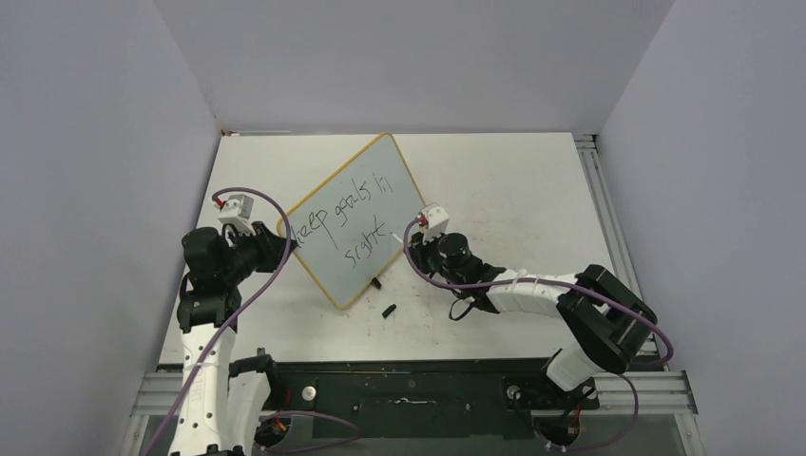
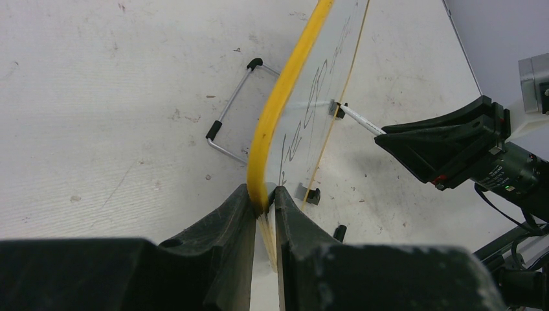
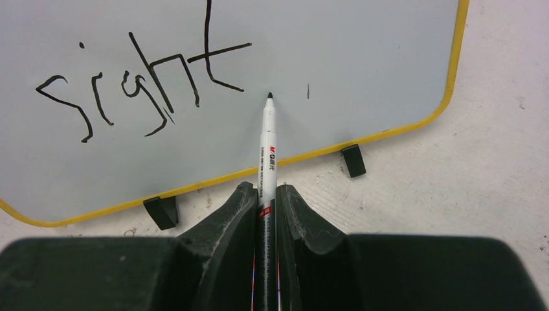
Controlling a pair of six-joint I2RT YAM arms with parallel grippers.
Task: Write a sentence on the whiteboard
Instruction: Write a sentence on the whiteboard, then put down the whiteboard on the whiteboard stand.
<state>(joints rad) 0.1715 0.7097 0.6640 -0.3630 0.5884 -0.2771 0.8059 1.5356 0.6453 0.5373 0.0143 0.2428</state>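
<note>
The whiteboard [image 1: 356, 220] with its yellow rim lies tilted on the table, left of centre. The sentence [image 1: 344, 223] "keep goals in sight" stands on it in two black lines; "sight" [image 3: 142, 84] shows in the right wrist view. My left gripper [image 1: 278, 243] is shut on the board's left rim [image 2: 272, 123]. My right gripper [image 1: 418, 236] is shut on a white marker [image 3: 267, 159], whose black tip hovers at the board just right of the "t". A short upright stroke sits right of the tip.
A black marker cap [image 1: 388, 310] lies on the table below the board. A wire stand [image 2: 230, 113] shows behind the board in the left wrist view. Black feet [image 3: 353, 160] sit under the board's near edge. Grey walls enclose the table.
</note>
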